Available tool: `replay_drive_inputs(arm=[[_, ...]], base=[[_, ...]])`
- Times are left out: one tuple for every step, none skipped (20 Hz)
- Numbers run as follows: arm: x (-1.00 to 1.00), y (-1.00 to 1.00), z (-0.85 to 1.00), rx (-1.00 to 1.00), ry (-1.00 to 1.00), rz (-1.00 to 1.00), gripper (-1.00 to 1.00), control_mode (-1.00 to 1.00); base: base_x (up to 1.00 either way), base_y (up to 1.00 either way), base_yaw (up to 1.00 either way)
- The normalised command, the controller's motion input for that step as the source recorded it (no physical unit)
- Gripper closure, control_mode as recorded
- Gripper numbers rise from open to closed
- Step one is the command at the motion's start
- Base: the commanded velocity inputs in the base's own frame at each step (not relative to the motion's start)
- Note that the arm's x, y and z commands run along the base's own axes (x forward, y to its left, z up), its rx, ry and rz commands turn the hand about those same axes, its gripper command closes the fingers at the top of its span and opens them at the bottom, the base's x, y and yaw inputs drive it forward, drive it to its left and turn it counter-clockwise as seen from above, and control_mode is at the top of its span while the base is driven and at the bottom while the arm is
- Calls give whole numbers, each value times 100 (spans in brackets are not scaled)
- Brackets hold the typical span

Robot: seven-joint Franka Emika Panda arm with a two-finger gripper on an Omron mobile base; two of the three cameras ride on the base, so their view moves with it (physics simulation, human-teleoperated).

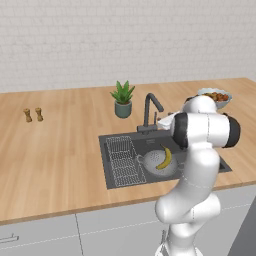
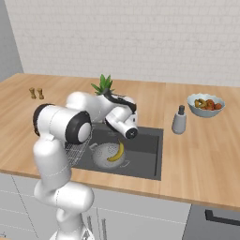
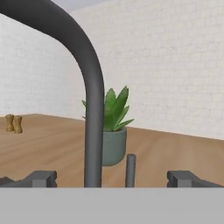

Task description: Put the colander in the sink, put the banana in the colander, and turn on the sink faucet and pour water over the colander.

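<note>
Colander (image 1: 159, 163) sits in the sink (image 1: 112, 177), right of the wire rack (image 1: 121, 160); banana (image 1: 165, 157) lies inside it. Remaining step, I judge: water on. In the hand view the sink faucet (image 3: 92, 113) neck rises just left of centre, its small lever (image 3: 130, 169) right beside it, both between the fingertips (image 3: 41, 178). Hand (image 3: 112, 179) is wide open, holding nothing. I should nudge the lever with one finger only, slowly, avoiding the neck and the potted plant (image 3: 111, 131) behind.
</note>
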Motion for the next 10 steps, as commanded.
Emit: replay_drive_inputs(arm=[[21,6,-6,0,0,5,-100,-100],[25,5,-4,0,0,5,-100,-100],[28,1,0,0,0,3,-100,-100],[28,0,-1,0,0,3,-100,-100],[24,0,-3,0,0,3,-100,-100],[23,0,-3,0,0,3,-100,-100],[23,1,-7,0,0,4,-100,-100],[23,2,-7,0,0,4,-100,-100],[28,1,-10,0,0,4,-100,-100],[29,2,-10,0,0,4,-100,-100]], base=[[0,0,0],[0,0,0],[0,0,0],[0,0,0],[0,0,0],[0,0,0],[0,0,0],[0,0,0],[0,0,0],[0,0,0]])
